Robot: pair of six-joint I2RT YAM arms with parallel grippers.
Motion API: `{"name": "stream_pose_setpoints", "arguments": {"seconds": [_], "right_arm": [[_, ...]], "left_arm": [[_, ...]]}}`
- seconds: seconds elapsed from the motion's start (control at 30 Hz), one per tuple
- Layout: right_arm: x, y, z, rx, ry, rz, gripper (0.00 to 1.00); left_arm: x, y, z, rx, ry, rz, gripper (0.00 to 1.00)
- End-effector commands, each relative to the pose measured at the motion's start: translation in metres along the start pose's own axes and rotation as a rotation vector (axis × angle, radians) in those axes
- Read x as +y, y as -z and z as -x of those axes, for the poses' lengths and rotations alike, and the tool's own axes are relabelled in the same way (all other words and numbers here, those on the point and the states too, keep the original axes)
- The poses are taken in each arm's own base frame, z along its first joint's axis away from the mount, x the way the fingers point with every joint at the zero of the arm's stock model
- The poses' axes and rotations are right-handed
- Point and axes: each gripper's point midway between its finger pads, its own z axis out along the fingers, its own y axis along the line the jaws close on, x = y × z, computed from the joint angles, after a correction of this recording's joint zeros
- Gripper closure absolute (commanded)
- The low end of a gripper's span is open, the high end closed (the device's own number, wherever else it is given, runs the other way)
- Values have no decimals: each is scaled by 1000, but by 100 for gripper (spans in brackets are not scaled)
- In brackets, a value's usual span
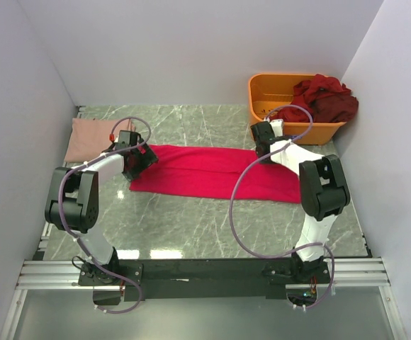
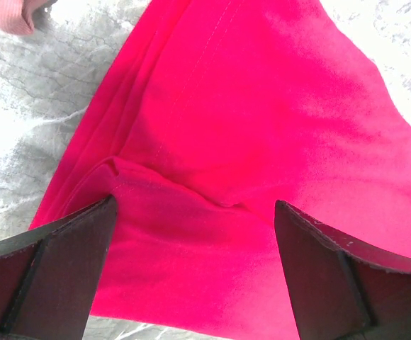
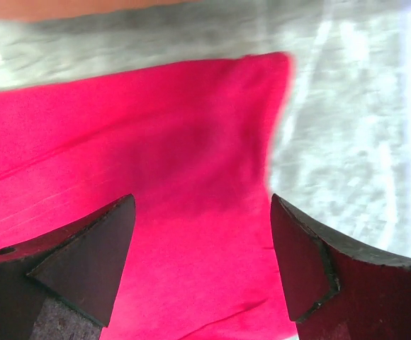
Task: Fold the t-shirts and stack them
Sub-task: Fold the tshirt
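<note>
The bright pinkish-red t-shirt (image 1: 205,171) lies folded into a long strip across the middle of the worktop (image 1: 191,223). The left hand (image 1: 140,160) is over its left end and the right hand (image 1: 262,146) is at its far right edge, each with jaws apart and holding nothing. A pale dusty pink t-shirt (image 1: 88,138) lies flat at the far left corner. Dark maroon t-shirts (image 1: 326,98) are heaped in an orange bin (image 1: 262,91) at the far right corner.
</note>
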Motion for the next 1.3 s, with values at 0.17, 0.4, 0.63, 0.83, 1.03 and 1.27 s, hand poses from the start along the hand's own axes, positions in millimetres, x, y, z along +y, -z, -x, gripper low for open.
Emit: {"name": "stream_pose_setpoints", "arguments": {"seconds": [0.17, 0.4, 0.63, 0.83, 1.03, 1.27], "right_arm": [[-45, 30, 35, -166, -97, -148, 17], [61, 90, 10, -66, -200, 391, 17], [114, 94, -20, 78, -347, 577, 17], [113, 73, -35, 143, -338, 474, 16], [161, 89, -30, 136, -189, 633, 18], [250, 143, -7, 90, -4, 895, 18]], "left_arm": [[6, 13, 5, -11, -35, 12, 1], [-38, 35, 20, -62, -68, -91, 1], [-79, -6, 11, 48, -131, -183, 0], [-47, -28, -23, 140, -125, -107, 1], [3, -4, -69, 190, -93, -48, 1], [51, 56, -126, 225, -48, 59, 1]]}}
